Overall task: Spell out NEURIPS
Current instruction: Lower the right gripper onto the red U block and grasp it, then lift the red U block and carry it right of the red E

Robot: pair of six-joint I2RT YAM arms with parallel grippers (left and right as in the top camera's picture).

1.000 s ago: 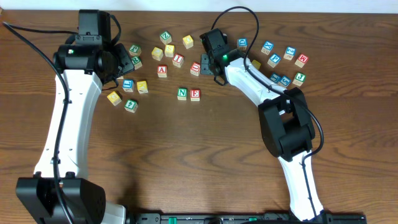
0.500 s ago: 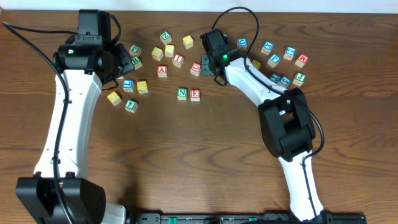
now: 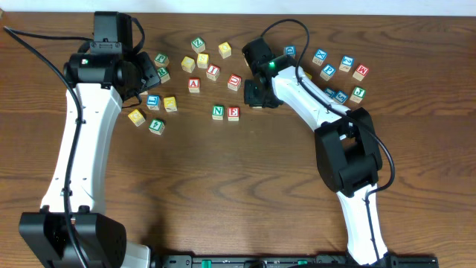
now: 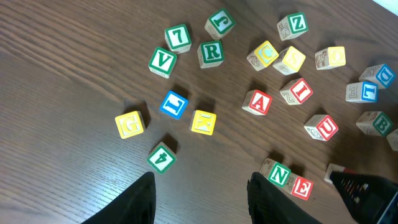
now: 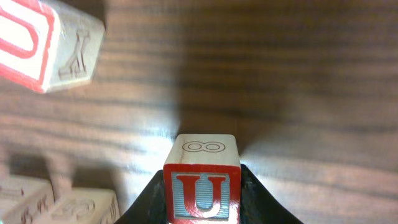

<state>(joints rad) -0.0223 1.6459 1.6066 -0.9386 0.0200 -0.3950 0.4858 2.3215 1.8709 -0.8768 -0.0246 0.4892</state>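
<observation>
From overhead, the N cube (image 3: 217, 112) lies on the wooden table (image 3: 223, 186) with the E cube (image 3: 233, 112) close to its right side. The right gripper (image 3: 254, 98) hangs just beyond the E cube, up and to the right of the N cube. A loose red-letter cube (image 3: 235, 81) sits near the N cube's upper right. In the left wrist view, the left gripper (image 4: 202, 199) stands spread with only bare wood between its fingers, just left of the N cube. The green R cube (image 4: 211, 53) lies well up and left of the N cube, and the red I cube (image 4: 301, 91) lies above it. In the right wrist view, the right gripper's fingers are pressed against both sides of the U cube (image 5: 202, 155), pinching it upright with its red letter facing the camera. Whether it touches the wood cannot be told, and the N cube cannot be picked out here.
</observation>
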